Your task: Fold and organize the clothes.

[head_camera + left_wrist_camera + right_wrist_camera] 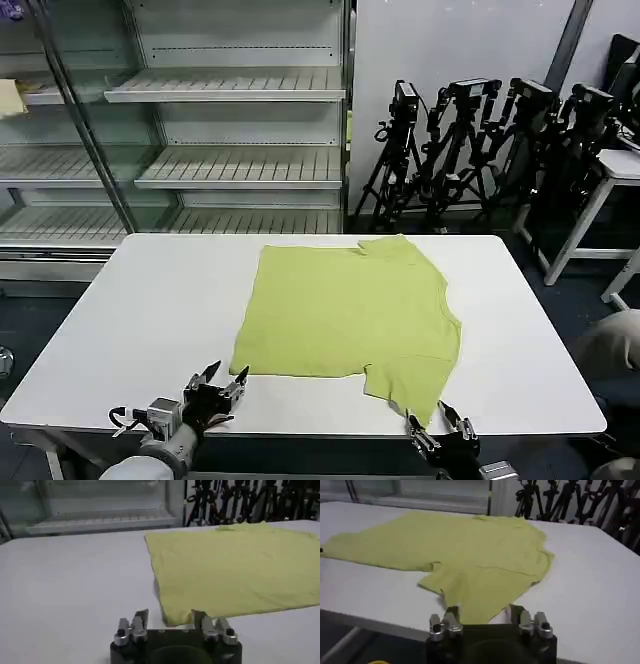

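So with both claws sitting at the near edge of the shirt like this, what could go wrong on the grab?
1. The right claw, open, faces the T-shirt sleeve tip near the table edge; a pinch there could catch only a little fabric and slip.
2. The left claw, open, sits by the shirt's near left corner; closing short would miss the thin fabric.

Both arms reach low and forward, side by side. The left gripper (218, 381) has its fingers spread apart. The right gripper (432, 413) does too.
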You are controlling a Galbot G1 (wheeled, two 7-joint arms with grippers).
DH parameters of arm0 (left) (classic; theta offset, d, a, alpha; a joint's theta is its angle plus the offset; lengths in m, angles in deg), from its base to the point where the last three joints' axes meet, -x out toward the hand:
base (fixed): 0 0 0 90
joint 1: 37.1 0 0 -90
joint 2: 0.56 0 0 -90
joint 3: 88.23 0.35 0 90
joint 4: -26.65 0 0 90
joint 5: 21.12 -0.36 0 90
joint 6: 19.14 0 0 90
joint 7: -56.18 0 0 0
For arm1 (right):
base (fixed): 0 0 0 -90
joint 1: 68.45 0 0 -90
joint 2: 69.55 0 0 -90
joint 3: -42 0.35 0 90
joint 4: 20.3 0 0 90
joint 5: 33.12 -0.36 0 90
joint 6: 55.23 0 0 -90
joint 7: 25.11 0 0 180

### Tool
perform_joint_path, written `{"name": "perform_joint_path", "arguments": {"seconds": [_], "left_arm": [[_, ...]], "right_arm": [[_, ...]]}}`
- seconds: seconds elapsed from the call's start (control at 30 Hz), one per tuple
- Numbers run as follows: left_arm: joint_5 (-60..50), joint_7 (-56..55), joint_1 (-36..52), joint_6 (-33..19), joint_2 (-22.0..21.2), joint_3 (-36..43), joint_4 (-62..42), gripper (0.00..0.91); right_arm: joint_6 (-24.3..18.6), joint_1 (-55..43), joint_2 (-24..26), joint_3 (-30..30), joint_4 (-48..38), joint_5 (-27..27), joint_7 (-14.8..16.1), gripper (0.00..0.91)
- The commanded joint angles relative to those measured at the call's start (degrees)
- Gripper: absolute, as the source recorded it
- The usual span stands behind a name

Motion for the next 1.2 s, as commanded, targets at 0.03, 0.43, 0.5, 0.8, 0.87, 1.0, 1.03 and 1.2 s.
{"name": "perform_joint_path", "arguments": {"seconds": [0.03,0.43,0.5,0.8,0.87,1.0,1.03,1.2], "left_arm": [[0.3,0.3,0.6,0.2,-0.3,0.5,-1.7,0.02],[0.2,1.1,0.7,0.2,-0.2,1.0,-1.4,0.01],[0.2,1.3,1.2,0.1,-0.3,1.3,-1.0,0.02],[3.0,1.1,9.2,-0.8,2.2,3.0,-1.2,0.01],[3.5,1.0,11.3,-0.8,2.2,3.5,-2.3,0.01],[4.7,0.0,15.0,-0.8,1.4,5.1,-4.1,0.01],[4.9,-0.1,15.7,-0.8,1.3,5.3,-4.5,0.01],[6.1,-0.9,20.4,-0.8,0.6,6.8,-8.6,0.01]], "right_arm": [[0.6,0.2,0.0,-0.3,-0.2,-0.5,-0.1,0.0],[-0.2,-0.4,-0.1,-0.6,0.4,-0.3,0.2,0.0],[-0.7,-1.0,0.2,-0.7,0.6,-0.2,0.6,0.0],[0.1,-9.6,3.0,3.7,0.3,-5.8,1.0,0.0],[0.4,-12.5,2.9,4.4,-1.1,-7.2,1.1,0.0],[0.7,-17.9,2.9,4.9,-3.7,-9.3,1.6,0.0],[0.8,-18.6,3.1,4.8,-4.0,-9.5,1.6,0.0],[1.5,-27.0,3.7,3.0,-9.0,-11.7,2.0,0.0]]}}
